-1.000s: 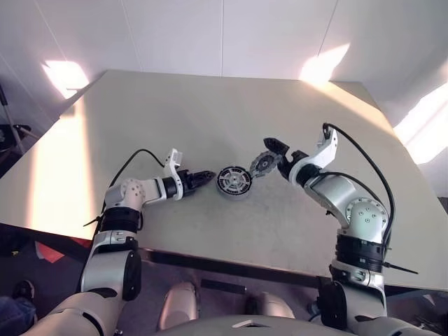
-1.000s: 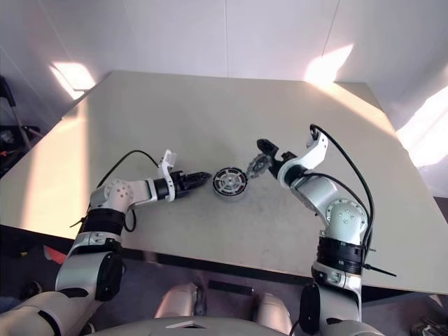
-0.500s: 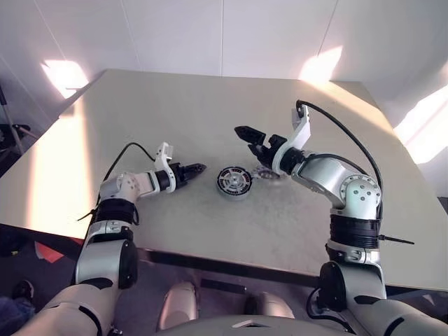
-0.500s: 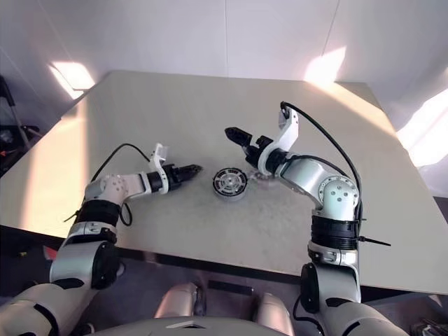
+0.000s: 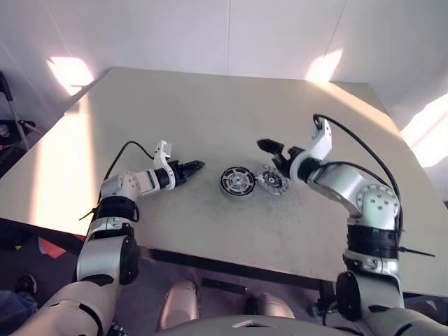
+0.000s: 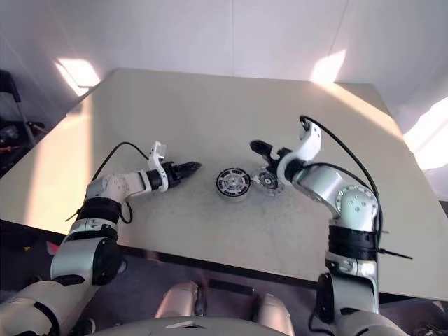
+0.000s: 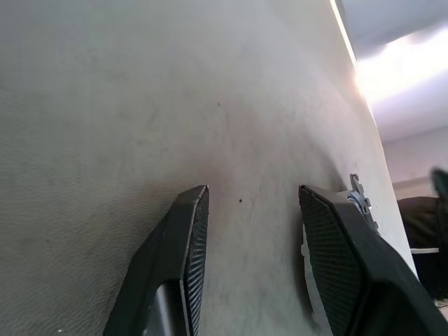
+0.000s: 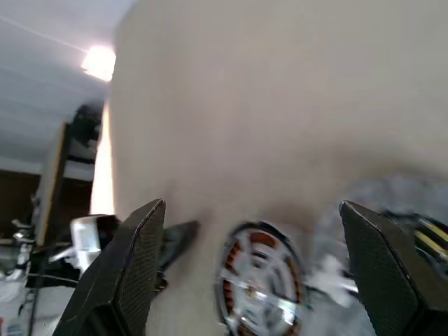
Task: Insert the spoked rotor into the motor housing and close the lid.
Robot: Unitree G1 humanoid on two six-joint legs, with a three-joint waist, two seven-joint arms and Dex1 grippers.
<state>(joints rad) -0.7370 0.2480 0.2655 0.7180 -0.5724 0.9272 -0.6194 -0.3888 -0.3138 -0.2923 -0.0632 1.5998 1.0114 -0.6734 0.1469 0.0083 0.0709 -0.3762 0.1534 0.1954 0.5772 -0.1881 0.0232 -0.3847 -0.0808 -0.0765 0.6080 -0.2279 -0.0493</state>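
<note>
My table (image 5: 210, 112) carries the housing (image 5: 235, 181) at centre, its lid (image 5: 271, 180) touching at three o'clock. My spread right gripper (image 5: 274, 151) could skew it; my half-parted empty left gripper (image 5: 194, 166) waits at nine o'clock.

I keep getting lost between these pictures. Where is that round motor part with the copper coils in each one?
Left eye view: the motor housing lies mid-table, between the two arms.
Right eye view: same spot, beside the grey lid.
Left wrist view: probably the pale toothed sliver peeking from behind one of the jaws.
Right wrist view: between the open jaws, copper showing.
Shared landmark: the left gripper, pointing towards it.
</note>
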